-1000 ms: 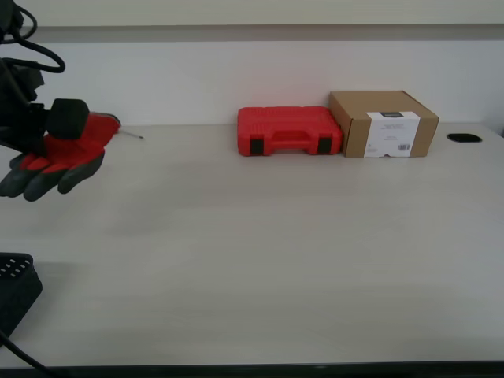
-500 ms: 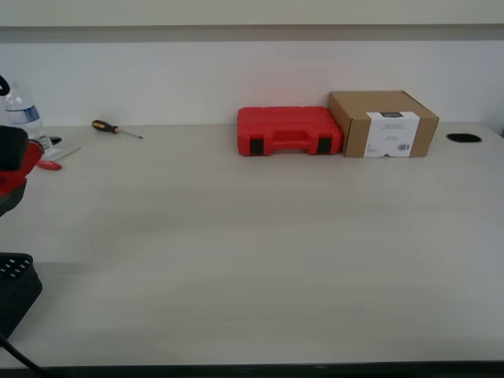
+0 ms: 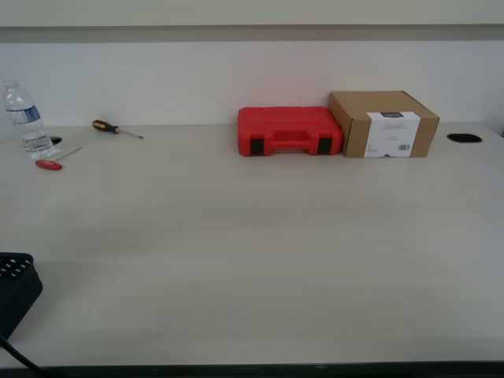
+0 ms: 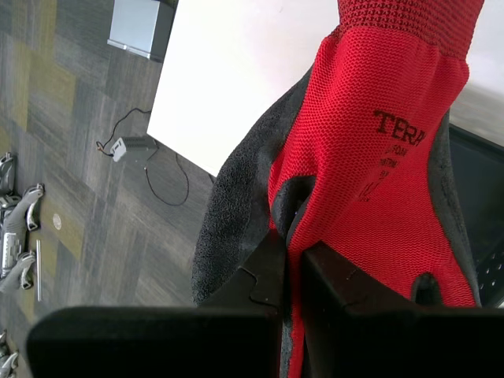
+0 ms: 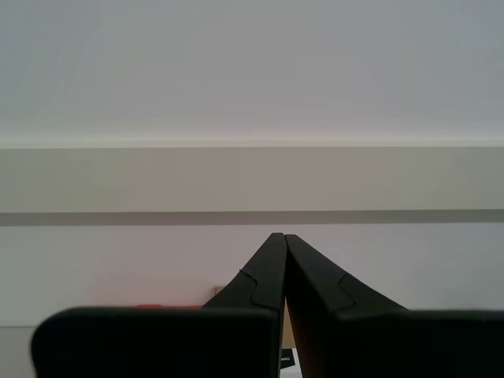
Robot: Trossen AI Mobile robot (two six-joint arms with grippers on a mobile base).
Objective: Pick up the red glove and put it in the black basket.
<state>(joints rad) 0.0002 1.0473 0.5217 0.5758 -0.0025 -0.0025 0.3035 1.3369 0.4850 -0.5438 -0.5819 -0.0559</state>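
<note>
The first claw (image 4: 293, 244) is clamped on a fold of the red glove (image 4: 378, 165), which hangs from its jaws with the knit back and dark coated palm edge both showing. In the first wrist view the floor and a white desk edge (image 4: 236, 71) lie beyond the glove, and a dark perforated rim that is probably the black basket (image 4: 482, 213) shows behind it. In the exterior view neither arm appears; only a corner of the black basket (image 3: 16, 287) shows at that view's lower left, on the desk (image 3: 260, 236).

The step in hand appears to be carrying the glove over the basket. To do it well, the robot should centre the dangling fingers above the opening, lower until they are inside the rim, then release.

The second claw (image 5: 283, 244) is closed on nothing, pointing at a wall.
</note>
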